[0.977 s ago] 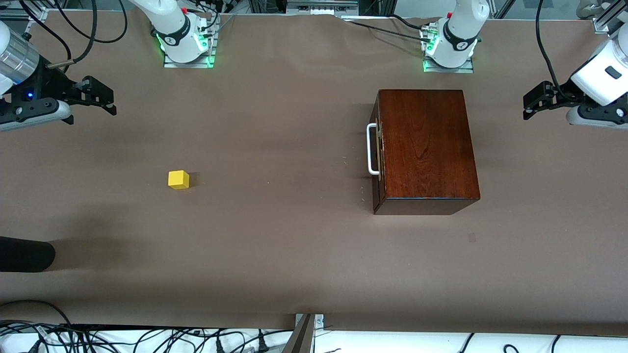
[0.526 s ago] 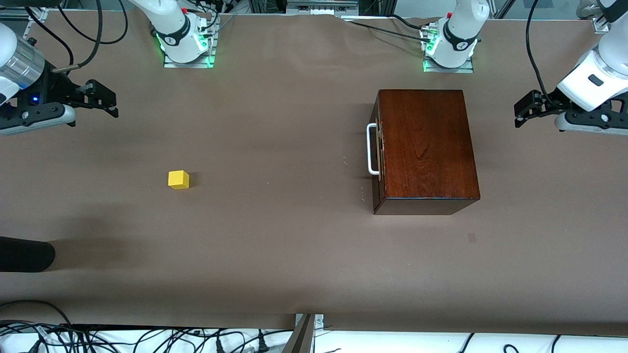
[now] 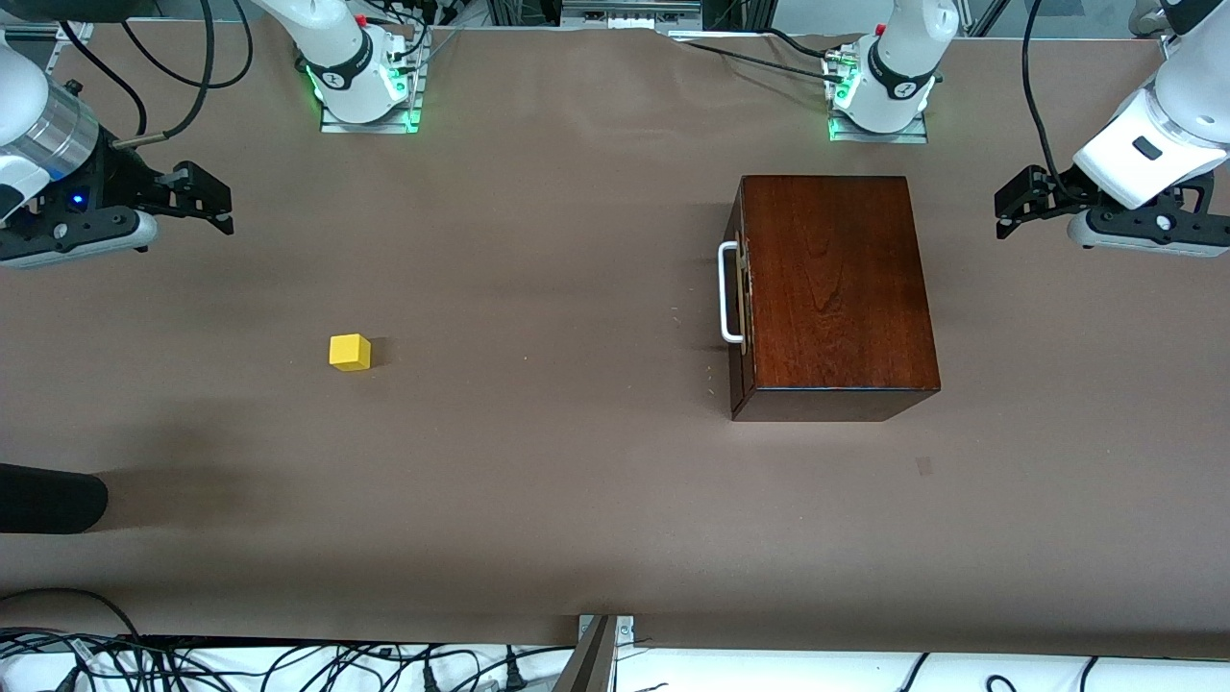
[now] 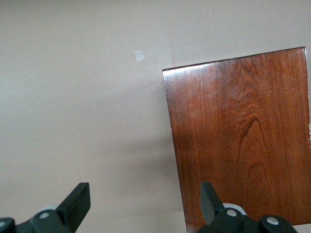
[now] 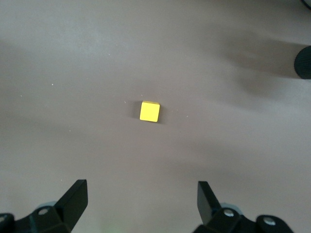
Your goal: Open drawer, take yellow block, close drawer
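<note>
The yellow block (image 3: 349, 352) (image 5: 149, 111) lies alone on the brown table toward the right arm's end. The dark red-brown wooden box (image 3: 831, 288) (image 4: 243, 136) stands toward the left arm's end. Its drawer (image 3: 738, 370) is pushed in, and the white handle (image 3: 727, 293) faces the yellow block. My right gripper (image 3: 207, 200) (image 5: 141, 199) hangs open and empty over bare table at the right arm's end. My left gripper (image 3: 1014, 205) (image 4: 144, 204) hangs open and empty over the table beside the box, at the side away from the handle.
A black rounded object (image 3: 48, 498) (image 5: 303, 62) pokes onto the table at the right arm's end, nearer to the front camera than the block. A small pale patch (image 3: 923, 466) (image 4: 139, 56) marks the table just nearer to the front camera than the box.
The left gripper has drifted a little toward the box. The right arm has shifted slightly. Block and box have not moved.
</note>
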Controlling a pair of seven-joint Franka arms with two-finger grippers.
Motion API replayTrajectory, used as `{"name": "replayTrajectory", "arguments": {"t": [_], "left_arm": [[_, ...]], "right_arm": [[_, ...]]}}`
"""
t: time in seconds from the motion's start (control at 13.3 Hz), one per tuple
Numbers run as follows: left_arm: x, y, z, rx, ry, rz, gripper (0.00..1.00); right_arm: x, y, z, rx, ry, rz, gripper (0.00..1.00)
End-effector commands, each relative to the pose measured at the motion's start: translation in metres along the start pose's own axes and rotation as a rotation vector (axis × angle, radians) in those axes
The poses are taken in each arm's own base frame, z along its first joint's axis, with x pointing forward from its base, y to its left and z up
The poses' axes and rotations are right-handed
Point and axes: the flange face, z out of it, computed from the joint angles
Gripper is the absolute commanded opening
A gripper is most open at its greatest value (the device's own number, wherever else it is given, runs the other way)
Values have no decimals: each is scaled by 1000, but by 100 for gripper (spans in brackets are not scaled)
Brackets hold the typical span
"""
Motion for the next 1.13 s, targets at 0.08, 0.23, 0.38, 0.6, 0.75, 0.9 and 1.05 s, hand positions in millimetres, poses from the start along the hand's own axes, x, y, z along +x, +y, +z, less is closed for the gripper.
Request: {"name": "replayTrajectory", "arguments": {"t": [0.08,0.23,0.38,0.6,0.75,0.9,1.05], "left_arm": [[3,1,-3,-5,-2,-9,100],[6,2,-5,-6,2,-8,100],[6,2,-6,-6,2,-8,100],[6,2,-6,-6,2,-8,100],[6,2,-5,-6,1,-8,100],[6,2,-6,-6,2,-8,100],[6,2,-6,-6,1,-8,100]], "right_arm": [[4,0,-19,-19,36,10,100],[4,5,-23,-14,48,24,100],[8,4,-16,-25,37,22,100],[12,3,-9,-19,25,24,100],[11,7,-8,-22,18,28,100],[11,7,-9,-21,23,28,100],[12,7,-10,-22,27,28,100]]}}
